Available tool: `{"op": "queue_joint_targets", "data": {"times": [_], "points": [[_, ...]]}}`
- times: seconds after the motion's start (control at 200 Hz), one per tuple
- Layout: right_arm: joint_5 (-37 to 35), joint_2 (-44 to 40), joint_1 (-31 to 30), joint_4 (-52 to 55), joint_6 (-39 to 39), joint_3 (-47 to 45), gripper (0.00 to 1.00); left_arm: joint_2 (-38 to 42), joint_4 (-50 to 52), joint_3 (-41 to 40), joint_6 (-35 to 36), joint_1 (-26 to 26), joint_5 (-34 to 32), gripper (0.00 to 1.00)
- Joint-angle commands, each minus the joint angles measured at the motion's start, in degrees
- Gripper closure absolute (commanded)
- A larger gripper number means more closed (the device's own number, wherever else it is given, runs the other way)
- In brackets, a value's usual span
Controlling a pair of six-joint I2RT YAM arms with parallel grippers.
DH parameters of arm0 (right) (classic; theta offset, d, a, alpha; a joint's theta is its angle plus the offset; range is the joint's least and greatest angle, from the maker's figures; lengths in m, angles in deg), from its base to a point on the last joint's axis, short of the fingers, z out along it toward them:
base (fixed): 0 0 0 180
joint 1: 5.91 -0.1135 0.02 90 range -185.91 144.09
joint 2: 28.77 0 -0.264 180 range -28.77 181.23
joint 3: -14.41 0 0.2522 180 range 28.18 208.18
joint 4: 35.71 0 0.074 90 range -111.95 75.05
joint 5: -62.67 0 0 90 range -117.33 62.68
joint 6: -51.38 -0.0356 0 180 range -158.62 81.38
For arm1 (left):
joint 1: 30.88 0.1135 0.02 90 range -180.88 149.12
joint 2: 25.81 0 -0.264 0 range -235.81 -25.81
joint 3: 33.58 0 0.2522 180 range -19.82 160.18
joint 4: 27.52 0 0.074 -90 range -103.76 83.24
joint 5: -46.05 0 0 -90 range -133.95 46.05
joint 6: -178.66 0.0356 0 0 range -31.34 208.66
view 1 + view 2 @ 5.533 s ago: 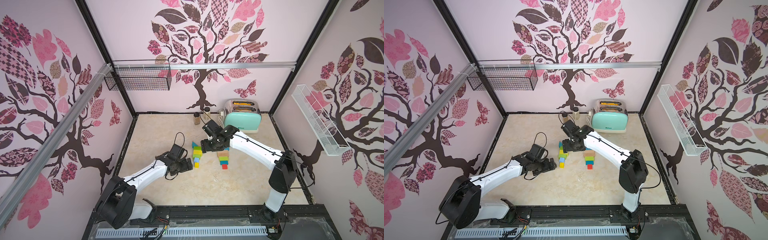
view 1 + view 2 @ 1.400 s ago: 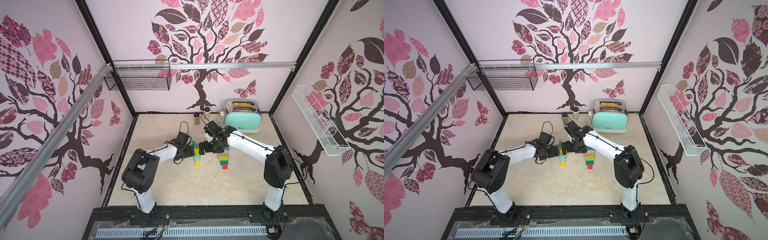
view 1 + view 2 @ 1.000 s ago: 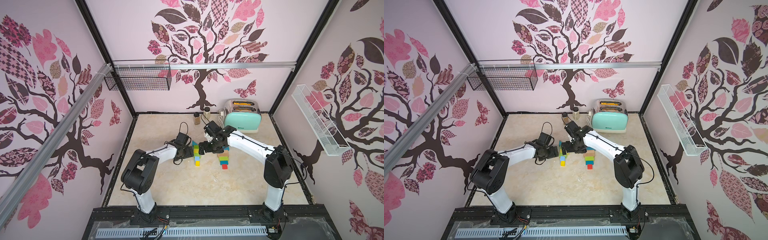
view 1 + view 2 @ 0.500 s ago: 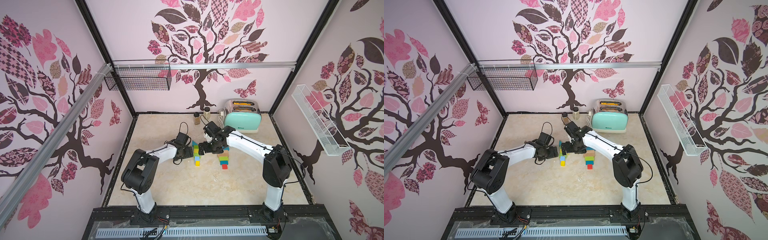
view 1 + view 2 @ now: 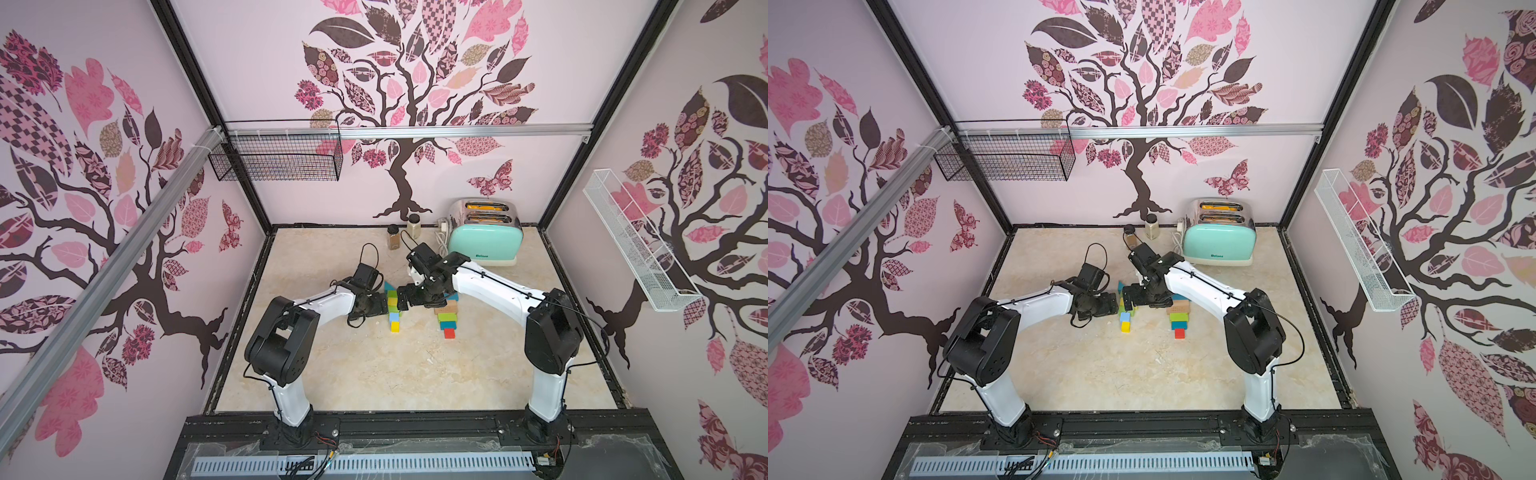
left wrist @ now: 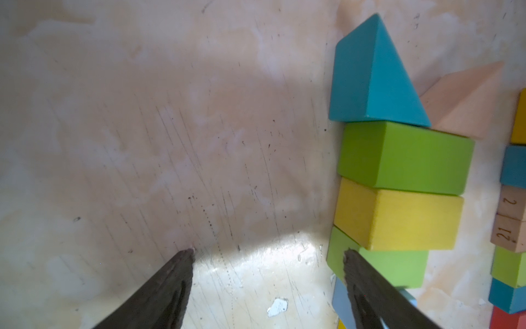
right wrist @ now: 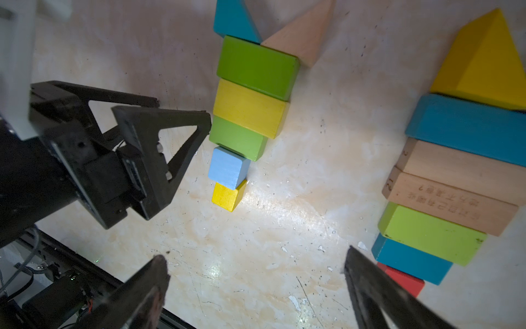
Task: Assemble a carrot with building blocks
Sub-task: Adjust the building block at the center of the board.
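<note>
The building blocks lie flat in two columns in both top views. The left column [image 5: 393,307] runs teal wedge [image 6: 370,74], bare wood wedge [image 6: 461,105], green brick [image 6: 404,159], yellow brick [image 6: 398,219], a shorter green brick [image 7: 237,139], light blue cube [image 7: 227,168], yellow cube [image 7: 227,196]. The right column [image 5: 446,316] runs from a yellow wedge [image 7: 484,62] down to a red cube [image 5: 449,333]. My left gripper [image 6: 269,253] is open and low on the table, one fingertip [image 6: 348,257] against the shorter green brick's end. My right gripper [image 7: 254,253] hangs open above the gap between the columns, holding nothing.
A mint toaster [image 5: 484,245] and two spice jars [image 5: 392,237] stand at the back. A black wire basket [image 5: 274,156] hangs on the back wall and a white rack [image 5: 636,245] on the right wall. Bare marble table [image 5: 395,374] stretches toward the front.
The left arm has shifted a little toward the back beside the left column. Over the last second both arms have barely moved, and the blocks lie as before.
</note>
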Motion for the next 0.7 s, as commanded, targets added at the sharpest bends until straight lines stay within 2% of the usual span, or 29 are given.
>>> {"op": "queue_joint_targets", "data": {"times": [0.0,0.695], "points": [[0.11,1.05,0.45,-0.39,0.82,0.05,0.01,-3.45,4.93,-1.62,0.00,-0.69,3.46,0.13],[1.08,2.27,0.97,-0.91,0.65,0.67,0.01,-2.52,5.14,-2.13,-0.79,-1.16,2.39,0.14]]}}
